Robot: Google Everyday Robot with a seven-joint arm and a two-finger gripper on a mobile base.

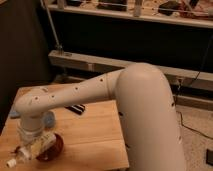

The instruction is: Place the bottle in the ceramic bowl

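Note:
The bottle (33, 149) is small and whitish with a pale label. It lies tilted across the left rim of the reddish ceramic bowl (54, 147), its white cap pointing to the lower left past the bowl. My gripper (31, 137) hangs slanting down from the white wrist, directly over the bottle's body and touching or nearly touching it. The bottle hides the left part of the bowl.
A small light-blue cup (49, 119) stands just behind the bowl, beside the wrist. A black rectangular box (77, 108) lies further back on the wooden table (95, 140). My thick white arm crosses above the table's right side. A metal rail runs behind.

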